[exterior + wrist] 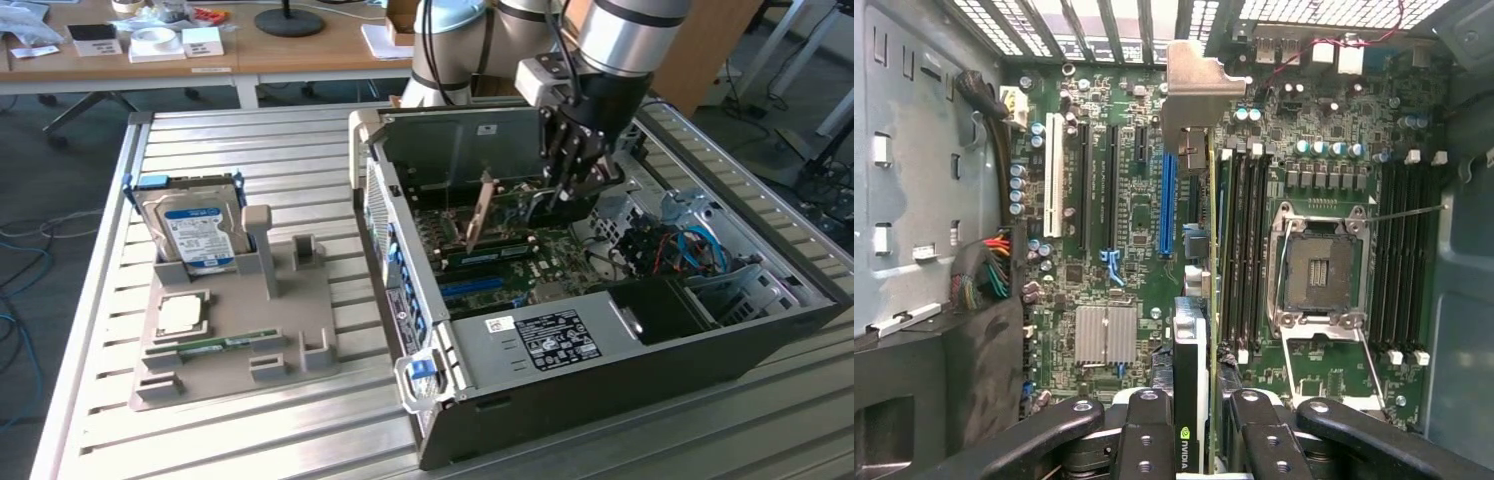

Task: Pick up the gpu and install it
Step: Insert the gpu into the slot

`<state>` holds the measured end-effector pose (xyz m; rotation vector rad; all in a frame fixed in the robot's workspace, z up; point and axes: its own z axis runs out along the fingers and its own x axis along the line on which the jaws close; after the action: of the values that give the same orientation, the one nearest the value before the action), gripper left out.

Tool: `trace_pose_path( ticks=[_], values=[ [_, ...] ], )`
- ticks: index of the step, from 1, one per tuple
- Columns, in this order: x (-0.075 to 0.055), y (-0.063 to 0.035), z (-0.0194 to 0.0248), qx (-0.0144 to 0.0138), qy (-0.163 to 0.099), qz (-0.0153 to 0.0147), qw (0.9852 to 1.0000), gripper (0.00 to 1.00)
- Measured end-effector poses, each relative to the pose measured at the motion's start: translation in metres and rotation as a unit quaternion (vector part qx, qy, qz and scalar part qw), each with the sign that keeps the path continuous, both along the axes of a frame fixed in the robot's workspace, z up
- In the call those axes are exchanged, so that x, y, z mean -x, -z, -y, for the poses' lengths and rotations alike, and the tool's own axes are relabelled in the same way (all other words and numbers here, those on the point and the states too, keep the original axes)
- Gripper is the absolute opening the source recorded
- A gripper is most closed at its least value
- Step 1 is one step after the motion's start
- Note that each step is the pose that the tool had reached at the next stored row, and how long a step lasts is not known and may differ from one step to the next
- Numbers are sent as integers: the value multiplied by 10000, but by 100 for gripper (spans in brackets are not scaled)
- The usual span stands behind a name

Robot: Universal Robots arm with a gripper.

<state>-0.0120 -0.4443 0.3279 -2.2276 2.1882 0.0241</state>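
The gripper (1201, 432) has its jaws partly closed, clamped on the two flat faces of the gpu (1194, 340). The card stands edge-on over the motherboard (1134, 215), with its metal bracket (1199, 85) toward the board's rear edge and its length just beside the board's long blue slot (1168, 205). I cannot tell whether it is seated.

Handling, as judged: light, stiff and thin, with fragile components and contacts. Grip the flat faces near the upper edge. Avoid twisting or side load.
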Motion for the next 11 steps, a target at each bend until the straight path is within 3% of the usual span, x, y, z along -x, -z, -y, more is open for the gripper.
trace_pose_path(
  ticks=[11],
  values=[
    [8, 22, -2, 0, 0, 2, 10000, 27]
  ],
)
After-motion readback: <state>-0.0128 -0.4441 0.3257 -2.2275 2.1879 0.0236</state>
